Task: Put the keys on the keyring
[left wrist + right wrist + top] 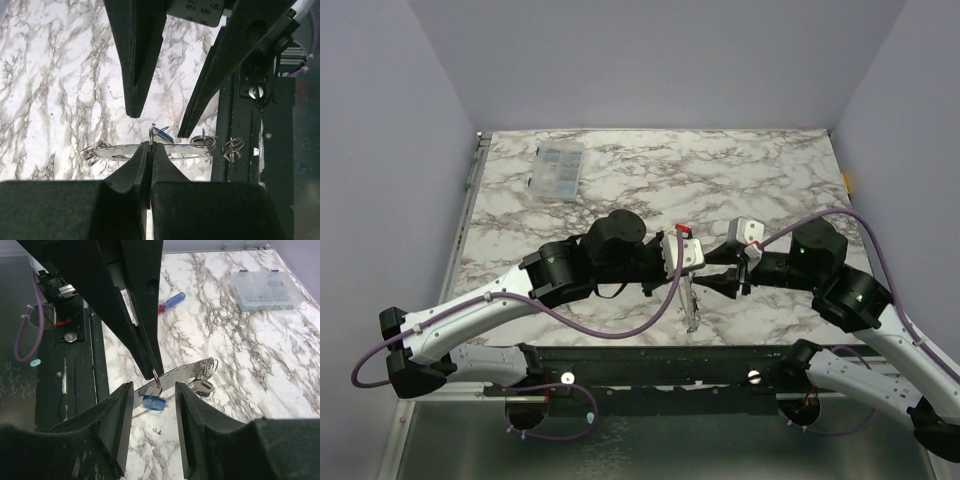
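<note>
The keyring is a pale band (pixel 120 151) held up above the table, with small wire rings at both ends. It also shows in the right wrist view (pixel 186 371) and the top view (pixel 692 303). My left gripper (pixel 151 145) is shut on a thin metal ring (pixel 157 376) at the band's middle. A blue-headed key (pixel 154 402) hangs on that ring. My right gripper (pixel 154 388) is open, its fingers on either side of the blue key without touching it. A grey-headed key (pixel 203 386) is by the band's far end.
A red and blue handled tool (pixel 171 301) lies further back on the marble table (pixel 740 180). A clear plastic box (pixel 559 170) stands at the back left. The black mounting rail (pixel 650 362) runs along the front edge, lower than the band.
</note>
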### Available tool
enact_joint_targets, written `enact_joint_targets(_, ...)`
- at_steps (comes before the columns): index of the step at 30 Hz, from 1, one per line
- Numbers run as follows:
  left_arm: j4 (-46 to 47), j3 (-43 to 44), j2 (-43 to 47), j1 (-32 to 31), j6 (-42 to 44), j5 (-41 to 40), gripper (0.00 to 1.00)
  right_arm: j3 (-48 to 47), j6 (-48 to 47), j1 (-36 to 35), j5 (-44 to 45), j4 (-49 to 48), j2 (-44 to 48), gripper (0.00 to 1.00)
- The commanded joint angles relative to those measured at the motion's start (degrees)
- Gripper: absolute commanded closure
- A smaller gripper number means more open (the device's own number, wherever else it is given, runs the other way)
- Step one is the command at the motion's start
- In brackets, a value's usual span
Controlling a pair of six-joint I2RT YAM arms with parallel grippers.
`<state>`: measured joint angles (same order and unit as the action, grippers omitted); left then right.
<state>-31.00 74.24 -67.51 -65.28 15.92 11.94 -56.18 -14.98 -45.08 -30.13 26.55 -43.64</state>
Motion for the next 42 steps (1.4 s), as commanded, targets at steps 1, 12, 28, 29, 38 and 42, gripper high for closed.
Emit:
enact_joint_targets(1, 6.68, -2.88, 3.6, 0.15, 1.08, -2.82, 1.0, -1.23, 0.97, -0.45, -1.34, -0.32, 0.96, 0.53)
enact_joint_targets(12, 15.46, -9.26, 8.62, 0.19, 0.04, -2.43, 1.0, -1.55, 2.05, -0.45, -2.54, 0.3, -0.36, 0.59)
enact_joint_targets(28, 20.59, -12.39, 11.7, 0.18, -1.68, 0.09, 1.0, -4.2, 0.23, -0.45, -2.22, -0.58, -4.67, 0.87)
enact_joint_targets(29, 21.18, -12.63, 11.97, 0.15, -1.92, -0.04, 1.0, -4.2, 0.14, -0.47, -2.26, -0.46, -4.65, 0.87)
enact_joint_targets(38, 33.48, -18.7, 14.5, 0.15, -6.72, -1.17, 1.0, -3.08, 1.54, -0.45, -2.16, -4.43, -3.93, 0.88)
enact_joint_targets(42, 38.63, -21.45, 15.07, 0.15, -8.54, -1.54, 1.0, -3.19, 2.21, -0.45, -2.87, -6.15, -3.98, 0.85)
